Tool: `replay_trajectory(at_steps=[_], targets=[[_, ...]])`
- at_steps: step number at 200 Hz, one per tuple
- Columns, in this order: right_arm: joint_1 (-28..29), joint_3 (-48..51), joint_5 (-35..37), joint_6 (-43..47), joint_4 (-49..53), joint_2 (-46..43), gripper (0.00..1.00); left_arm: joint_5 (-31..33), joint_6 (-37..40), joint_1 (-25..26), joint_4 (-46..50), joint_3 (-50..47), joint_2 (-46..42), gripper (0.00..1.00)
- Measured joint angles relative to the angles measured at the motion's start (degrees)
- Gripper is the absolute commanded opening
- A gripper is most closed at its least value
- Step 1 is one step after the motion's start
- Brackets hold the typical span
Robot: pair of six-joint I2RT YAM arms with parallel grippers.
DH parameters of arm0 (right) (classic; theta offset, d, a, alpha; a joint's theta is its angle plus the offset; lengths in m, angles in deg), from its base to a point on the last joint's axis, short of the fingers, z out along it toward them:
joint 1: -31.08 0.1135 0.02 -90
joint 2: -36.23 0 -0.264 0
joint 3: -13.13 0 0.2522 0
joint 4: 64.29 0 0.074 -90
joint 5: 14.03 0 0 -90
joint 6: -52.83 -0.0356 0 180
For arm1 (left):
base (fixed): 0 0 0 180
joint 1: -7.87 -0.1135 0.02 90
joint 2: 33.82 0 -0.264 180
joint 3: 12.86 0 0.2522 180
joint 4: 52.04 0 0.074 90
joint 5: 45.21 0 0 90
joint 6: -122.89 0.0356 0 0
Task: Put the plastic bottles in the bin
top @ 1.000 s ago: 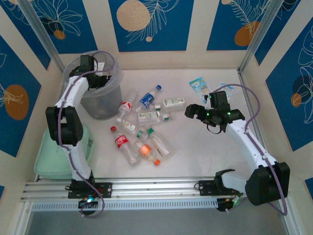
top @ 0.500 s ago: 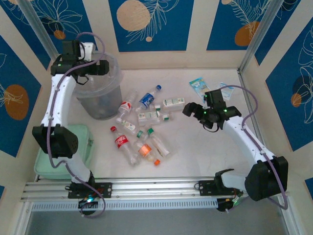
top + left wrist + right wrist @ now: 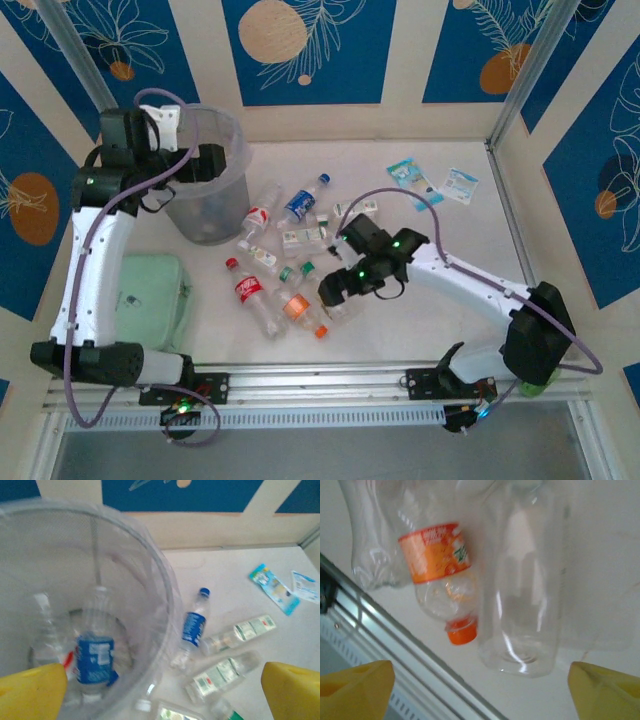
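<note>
1. My left gripper (image 3: 207, 162) hangs over the bin (image 3: 212, 218), fingers spread wide and empty. A blue-labelled bottle (image 3: 94, 657) lies inside.
2. Loose bottles (image 3: 262, 292) lie right of the bin.
3. Farther right, my right gripper (image 3: 333, 290) gapes empty above an orange-labelled bottle (image 3: 437, 562).

Robot test cell, laboratory setting.
White tabletop (image 3: 430, 335) enclosed by cream wall panels with blue printed insets (image 3: 300, 50), aluminium corner posts (image 3: 528, 70), and a slotted aluminium mounting rail (image 3: 320, 382) along the near edge.

free: right table (image 3: 480, 230) | obstacles: bottles (image 3: 298, 205) mid-table, bin (image 3: 215, 215) far-left
</note>
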Motion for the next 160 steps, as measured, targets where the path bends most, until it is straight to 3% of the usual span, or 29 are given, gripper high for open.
replay_trajectory(at_steps=[50, 89, 160], targets=[[2.49, -0.57, 5.03, 0.52, 0.39, 9.73, 1.00, -2.12, -5.46, 0.24, -3.69, -8.11, -1.42, 0.98], [3.45, -1.42, 7.93, -0.28, -1.68, 13.64, 0.94, -2.47, -5.86, 0.24, -5.44, -8.15, -1.53, 0.98], [4.70, -1.49, 12.96, -1.66, -1.62, 14.86, 0.67, -2.47, -6.05, 0.24, -7.10, -8.74, -1.51, 0.98]])
